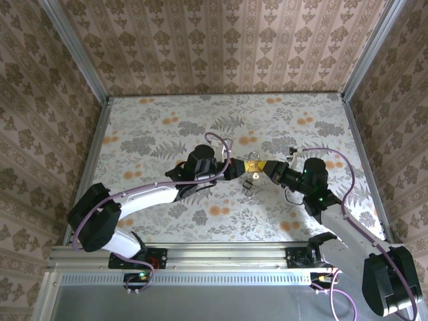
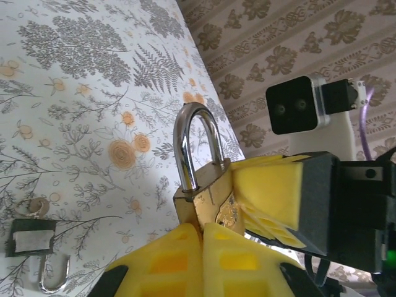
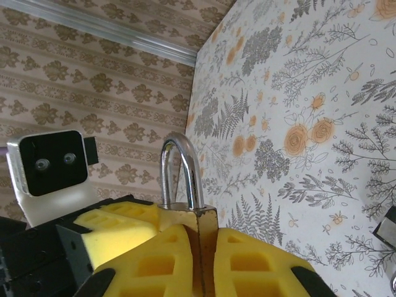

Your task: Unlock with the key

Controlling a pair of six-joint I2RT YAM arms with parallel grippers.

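The brass-gold padlock (image 1: 253,162) with its silver shackle hangs above the table's middle, between both arms. My left gripper (image 2: 203,226) is shut on the lower corner of the padlock (image 2: 204,195), shackle pointing up. From the other side my right gripper (image 3: 207,234) is shut on the padlock (image 3: 206,223), whose narrow edge sits between the yellow fingers (image 3: 260,260). A second, small dark-grey and silver padlock (image 1: 247,184) lies flat on the table just below the first, held by neither gripper. In the left wrist view the small padlock lies at the lower left with its silver shackle.
The flowered tabletop (image 1: 167,134) is boxed in by patterned walls with metal corner rails (image 1: 73,53). Both arms reach inward from the near edge, and a purple cable (image 1: 334,157) loops over the right arm.
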